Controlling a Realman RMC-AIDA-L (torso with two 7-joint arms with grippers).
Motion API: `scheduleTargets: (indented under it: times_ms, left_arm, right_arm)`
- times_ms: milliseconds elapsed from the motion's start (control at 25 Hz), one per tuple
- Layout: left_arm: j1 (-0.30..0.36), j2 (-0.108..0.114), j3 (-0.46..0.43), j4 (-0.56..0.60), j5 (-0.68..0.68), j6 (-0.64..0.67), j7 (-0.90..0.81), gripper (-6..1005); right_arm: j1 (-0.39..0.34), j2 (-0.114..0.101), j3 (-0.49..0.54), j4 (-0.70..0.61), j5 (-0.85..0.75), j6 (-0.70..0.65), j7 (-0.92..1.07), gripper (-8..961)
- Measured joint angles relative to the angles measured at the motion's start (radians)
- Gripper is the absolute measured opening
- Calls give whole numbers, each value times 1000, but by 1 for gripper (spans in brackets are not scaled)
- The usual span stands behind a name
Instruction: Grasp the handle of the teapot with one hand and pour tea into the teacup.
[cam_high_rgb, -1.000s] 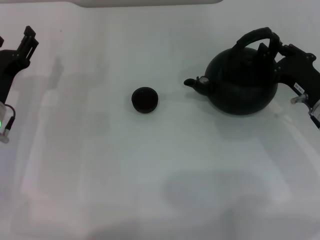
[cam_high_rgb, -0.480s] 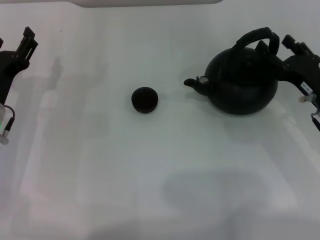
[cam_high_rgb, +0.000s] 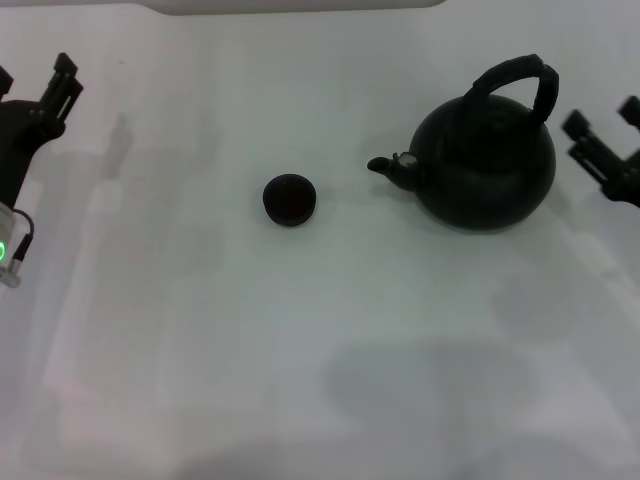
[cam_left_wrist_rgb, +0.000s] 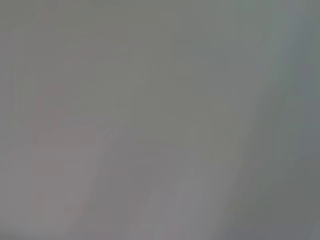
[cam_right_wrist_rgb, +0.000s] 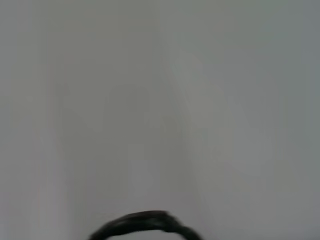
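Note:
The matte black teapot stands upright on the white table at the right, its spout pointing left toward the teacup. Its arched handle loops over the top and is free; a black arc of the handle also shows in the right wrist view. The tiny black teacup sits left of the teapot, near the middle. My right gripper is open and empty at the right edge, just right of the teapot and apart from it. My left gripper is parked at the far left edge, open.
The white table stretches around the things, with faint shadows in front. The left wrist view shows only a plain grey surface.
My right gripper has drawn back to the right, away from the teapot's handle. The teapot, the teacup and the left arm have stayed in place.

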Motion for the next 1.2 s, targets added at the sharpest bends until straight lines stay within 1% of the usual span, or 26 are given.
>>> scheduleTargets:
  times_ms: [80, 200, 320, 440, 800, 1200]
  left_arm:
    - [-1, 0, 0, -1, 14, 2, 1, 888]
    - [-2, 0, 0, -1, 19, 2, 2, 888]
    - [-4, 0, 0, -1, 20, -9, 4, 888]
    - [-9, 0, 0, -1, 38, -42, 4, 888]
    - [-12, -2, -9, 13, 33, -80, -9, 887]
    - [-31, -2, -11, 13, 30, -132, -21, 887]
  right_arm:
    - [-24, 2, 37, 0, 2, -4, -16, 876]
    - [-55, 6, 85, 0, 3, -9, -96, 875]
    - [-77, 13, 98, -11, 19, -17, -226, 875]
    - [-91, 14, 91, -43, 96, -17, -347, 875]
    - [-89, 14, 87, -60, 117, -5, -361, 876]
    - [-87, 14, 70, -76, 119, -12, -357, 875]
